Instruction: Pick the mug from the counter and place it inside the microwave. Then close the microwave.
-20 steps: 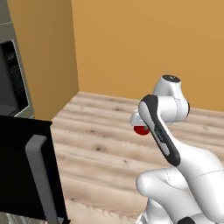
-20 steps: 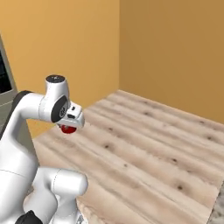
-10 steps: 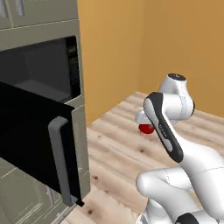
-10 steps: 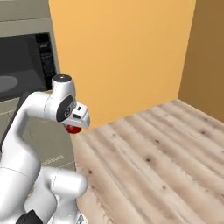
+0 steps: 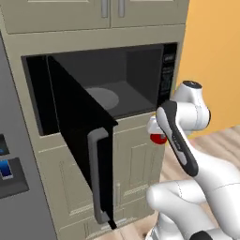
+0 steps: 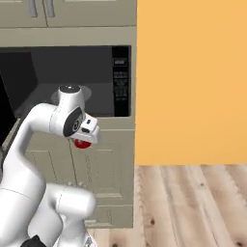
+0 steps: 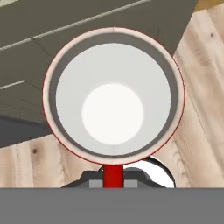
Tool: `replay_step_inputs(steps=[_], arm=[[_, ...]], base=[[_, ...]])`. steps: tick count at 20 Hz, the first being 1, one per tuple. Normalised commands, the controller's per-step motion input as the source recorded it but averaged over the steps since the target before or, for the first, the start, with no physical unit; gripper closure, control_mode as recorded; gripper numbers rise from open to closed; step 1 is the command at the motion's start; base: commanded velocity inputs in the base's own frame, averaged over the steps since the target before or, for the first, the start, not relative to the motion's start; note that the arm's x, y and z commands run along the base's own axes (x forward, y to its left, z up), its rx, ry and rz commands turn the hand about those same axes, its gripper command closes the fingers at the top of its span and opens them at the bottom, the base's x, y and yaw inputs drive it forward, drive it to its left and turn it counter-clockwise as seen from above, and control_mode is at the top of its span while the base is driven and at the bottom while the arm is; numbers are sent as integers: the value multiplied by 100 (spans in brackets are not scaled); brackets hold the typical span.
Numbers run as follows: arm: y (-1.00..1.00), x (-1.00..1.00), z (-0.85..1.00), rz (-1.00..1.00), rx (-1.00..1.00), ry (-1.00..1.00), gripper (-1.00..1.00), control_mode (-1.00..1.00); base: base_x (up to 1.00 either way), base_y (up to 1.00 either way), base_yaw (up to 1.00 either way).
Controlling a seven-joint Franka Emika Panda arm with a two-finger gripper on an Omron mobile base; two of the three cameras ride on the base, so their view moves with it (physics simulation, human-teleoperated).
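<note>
Now facing the large black built-in microwave [image 5: 108, 89], door swung wide, after the base's turn from bare floor. Two-finger gripper [image 6: 86, 139] pinching the small red white-lined mug [image 7: 113, 92], below the opening, ready for insertion.

Microwave [image 5: 140, 51] cavity stands open, turntable [image 5: 102, 98] bare; its door [image 5: 79, 136] juts out left of the mug [image 5: 158, 138]

The mug [image 7: 113, 92] faces the camera, its white inside open, probably held by its red handle, above wooden floor [image 7: 199, 113].
</note>
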Motion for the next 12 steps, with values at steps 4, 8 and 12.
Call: replay_step_inputs(steps=[4,8,12], arm=[[0,0,0,0,0,0,100,100],[0,0,0,0,0,0,100,100],[0,0,0,0,0,0,100,100]], base=[[-9,32,62],[-53,0,13],[-52,0,0]])
